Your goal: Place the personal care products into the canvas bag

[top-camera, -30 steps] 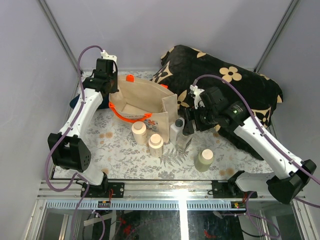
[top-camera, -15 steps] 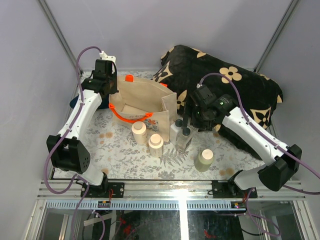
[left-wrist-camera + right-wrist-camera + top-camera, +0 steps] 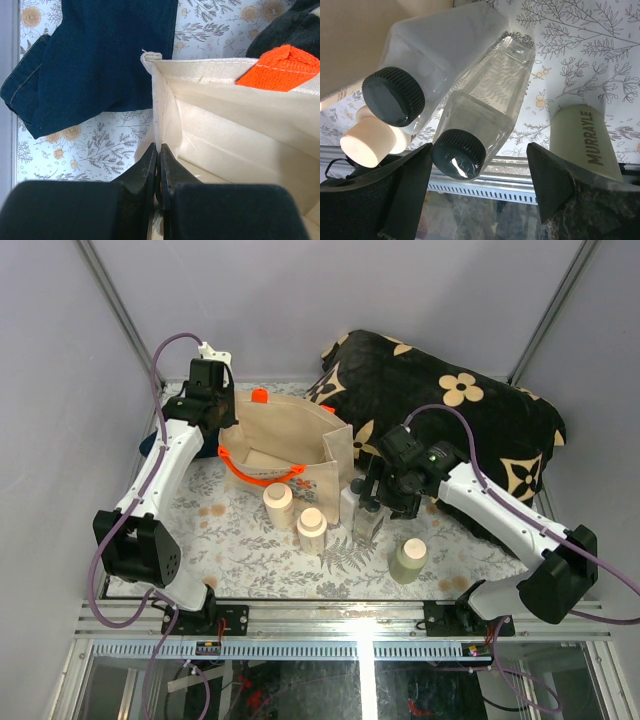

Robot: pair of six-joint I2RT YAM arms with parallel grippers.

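On the flowery tabletop (image 3: 235, 545), the right tool (image 3: 479, 150) stands wide apart, a clear bottle (image 3: 487, 100) mid-frame between its sides. The left tool (image 3: 158, 152) pinches the canvas bag (image 3: 240, 125) edge, upper left.

Bright, even light; soft shadows

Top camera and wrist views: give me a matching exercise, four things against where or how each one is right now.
1 left fingers
2 right fingers
3 pale green cylinder
4 flowered cushion

A upright, apart from the others, nearest the arm bases
B open, either side of the dark cap of a clear bottle
C shut on the rim of the canvas bag
D at the back right

Pairs: 1-C, 2-B, 3-A, 4-D
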